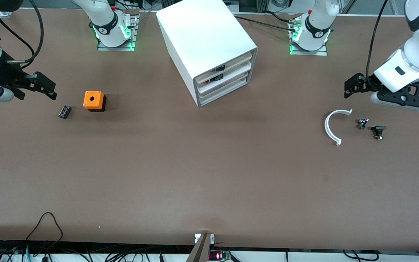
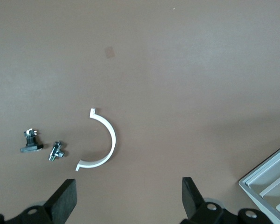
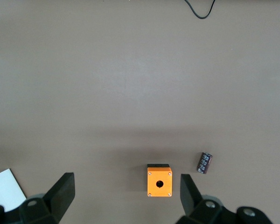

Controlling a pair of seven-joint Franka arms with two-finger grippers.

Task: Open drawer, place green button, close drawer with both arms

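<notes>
The drawer (image 1: 224, 90) is white, flat and pushed in. The left gripper (image 1: 352, 86) and right gripper (image 1: 44, 86) hang over the table, fingers spread apart.

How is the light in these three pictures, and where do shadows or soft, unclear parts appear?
Front view: even overhead light; the orange cube and the white cabinet cast soft shadows, and green lamps glow at both arm bases. Left wrist view: flat light, the white curved piece sharp, the left gripper fingers dark and slightly soft. Right wrist view: a broad faint shadow band crosses the table above the cube; the right gripper fingers look soft.
</notes>
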